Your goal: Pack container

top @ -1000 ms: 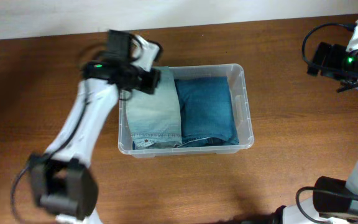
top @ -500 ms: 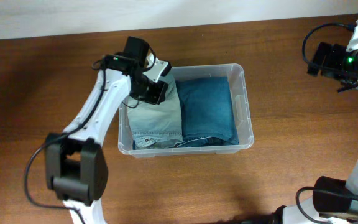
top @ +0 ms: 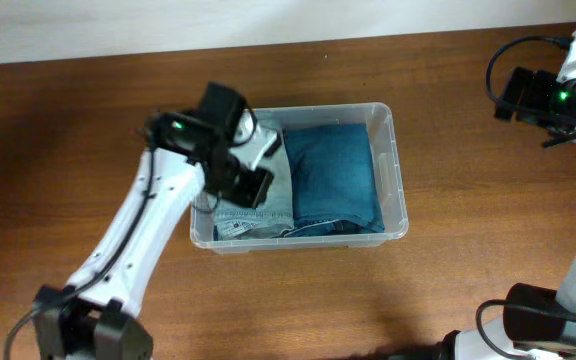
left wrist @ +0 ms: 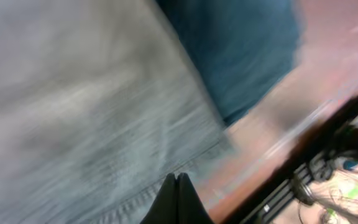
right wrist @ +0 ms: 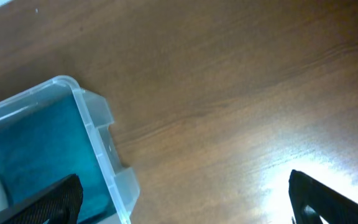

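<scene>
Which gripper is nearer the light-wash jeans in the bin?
Left. The left gripper hangs directly over the light-wash jeans inside the container; the right gripper is off past the container's right wall, above the table.

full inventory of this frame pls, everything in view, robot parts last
container: 1, clear plastic, middle of the table
light jeans: 1 folded pair, pale washed blue, left half of the container
dark jeans: 1 folded pair, deep blue, right half of the container, beside the light pair
table: 1, brown wood, under everything
wall: 1 strip, off-white, along the far edge of the table
left arm: 1, white and black, reaching over the container's left side
left gripper: 1, black, fingers together, over the light jeans
right arm: 1, white and black, far right edge, clear of the container
right gripper: 1, black, fingers wide apart, above bare table beside the container's corner
</scene>
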Controlling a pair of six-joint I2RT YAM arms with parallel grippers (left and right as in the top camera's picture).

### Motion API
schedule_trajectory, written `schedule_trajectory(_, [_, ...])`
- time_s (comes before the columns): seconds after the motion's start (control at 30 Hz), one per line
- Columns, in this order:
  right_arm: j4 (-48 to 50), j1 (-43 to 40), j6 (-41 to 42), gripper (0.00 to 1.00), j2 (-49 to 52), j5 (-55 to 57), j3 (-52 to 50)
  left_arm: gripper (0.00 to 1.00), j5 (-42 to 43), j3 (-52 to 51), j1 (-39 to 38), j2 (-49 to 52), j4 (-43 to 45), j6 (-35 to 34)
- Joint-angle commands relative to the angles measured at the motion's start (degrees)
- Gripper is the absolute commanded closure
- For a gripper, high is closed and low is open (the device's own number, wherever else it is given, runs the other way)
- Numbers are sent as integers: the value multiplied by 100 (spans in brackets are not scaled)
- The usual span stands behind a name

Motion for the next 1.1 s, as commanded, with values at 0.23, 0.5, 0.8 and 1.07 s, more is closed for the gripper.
schedule_trajectory(0.23, [-35,-2,-52,2,31,-48,-24,100,-1523,-612,24,-251,1067,-385])
schedule_trajectory(0.5, [728,1145,-1226,2,66,-385,-24,1,-2557,1106,1462,-872,1123,-553])
schedule_trajectory(0.8, [2041,1818,-1521,2,654,-380,-24,1,-2100,1106,3115,-437,1615,-1405])
schedule_trajectory(1.07, [1550,1711,-1123,1,245,-175,-28,1,-2048,916,3276,-1025,1209,-848])
